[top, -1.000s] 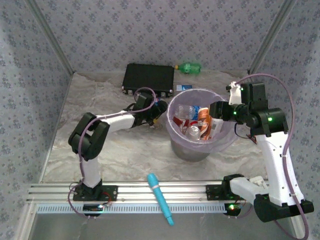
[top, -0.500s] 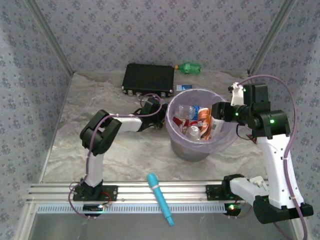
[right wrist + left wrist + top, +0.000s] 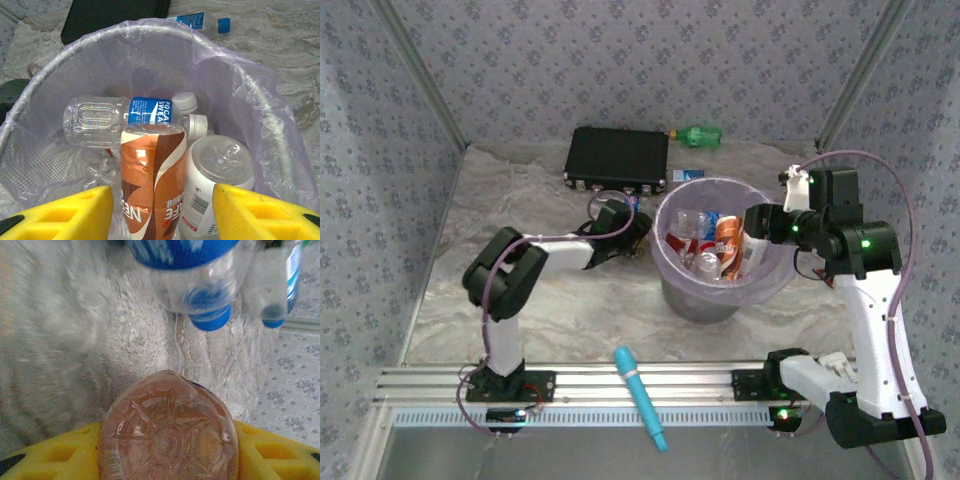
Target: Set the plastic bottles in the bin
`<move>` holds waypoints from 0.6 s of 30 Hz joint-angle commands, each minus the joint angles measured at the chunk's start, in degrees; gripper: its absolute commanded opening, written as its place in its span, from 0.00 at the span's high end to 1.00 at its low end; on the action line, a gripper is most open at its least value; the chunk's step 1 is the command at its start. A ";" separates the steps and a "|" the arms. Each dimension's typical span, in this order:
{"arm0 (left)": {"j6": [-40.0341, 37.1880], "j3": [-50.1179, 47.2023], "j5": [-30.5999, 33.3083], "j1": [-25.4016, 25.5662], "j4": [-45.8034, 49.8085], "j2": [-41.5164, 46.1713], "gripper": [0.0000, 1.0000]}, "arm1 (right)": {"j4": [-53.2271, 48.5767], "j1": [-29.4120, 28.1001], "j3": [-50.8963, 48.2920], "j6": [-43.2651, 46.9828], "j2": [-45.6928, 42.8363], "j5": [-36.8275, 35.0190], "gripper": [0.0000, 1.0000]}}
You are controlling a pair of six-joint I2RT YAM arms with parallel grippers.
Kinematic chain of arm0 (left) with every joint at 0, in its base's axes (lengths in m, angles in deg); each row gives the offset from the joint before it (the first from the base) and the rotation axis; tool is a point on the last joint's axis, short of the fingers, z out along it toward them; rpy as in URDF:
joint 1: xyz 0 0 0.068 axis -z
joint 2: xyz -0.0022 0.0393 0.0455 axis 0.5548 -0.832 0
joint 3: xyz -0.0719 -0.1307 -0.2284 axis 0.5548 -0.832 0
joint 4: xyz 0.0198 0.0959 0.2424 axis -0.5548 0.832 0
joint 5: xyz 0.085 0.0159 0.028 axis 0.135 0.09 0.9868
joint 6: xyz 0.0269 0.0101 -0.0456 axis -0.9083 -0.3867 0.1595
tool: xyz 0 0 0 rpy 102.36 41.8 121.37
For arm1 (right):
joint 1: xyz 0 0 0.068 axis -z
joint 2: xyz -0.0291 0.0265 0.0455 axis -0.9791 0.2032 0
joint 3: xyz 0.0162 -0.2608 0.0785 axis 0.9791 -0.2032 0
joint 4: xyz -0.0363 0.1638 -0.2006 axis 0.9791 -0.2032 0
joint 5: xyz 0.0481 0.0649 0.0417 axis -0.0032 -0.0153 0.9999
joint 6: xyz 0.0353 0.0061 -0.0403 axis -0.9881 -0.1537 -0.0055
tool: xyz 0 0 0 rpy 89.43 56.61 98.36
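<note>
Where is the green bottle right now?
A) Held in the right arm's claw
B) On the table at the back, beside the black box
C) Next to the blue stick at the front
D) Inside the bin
B: the green bottle lies on the table at the back, just right of the black box, outside the bin.

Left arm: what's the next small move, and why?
Probably a short lift straight up. The left gripper has its yellow pads against both sides of a clear bottle low over the table, so the grip looks made, and the bin beside it has a tall wall to clear.
</note>
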State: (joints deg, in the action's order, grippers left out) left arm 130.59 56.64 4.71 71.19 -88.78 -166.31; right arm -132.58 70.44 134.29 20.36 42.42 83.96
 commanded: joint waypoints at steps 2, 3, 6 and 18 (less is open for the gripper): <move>-4.84 -2.61 5.55 -3.10 2.90 12.63 0.50 | -0.63 0.39 3.25 2.68 0.86 1.58 0.44; -5.97 -3.23 5.82 -3.99 4.08 15.26 0.50 | -0.42 0.43 3.99 3.25 1.36 2.10 0.44; -10.11 -4.68 8.66 -6.49 9.84 23.61 0.51 | 0.33 -0.19 6.91 5.02 3.03 4.61 0.44; -30.81 4.78 -1.42 -21.50 42.71 46.68 0.61 | 6.33 -24.02 18.79 22.43 16.30 2.22 0.35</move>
State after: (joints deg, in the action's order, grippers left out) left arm 107.31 57.21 11.49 53.00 -57.16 -121.96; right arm -128.14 51.82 149.78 33.98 55.42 87.78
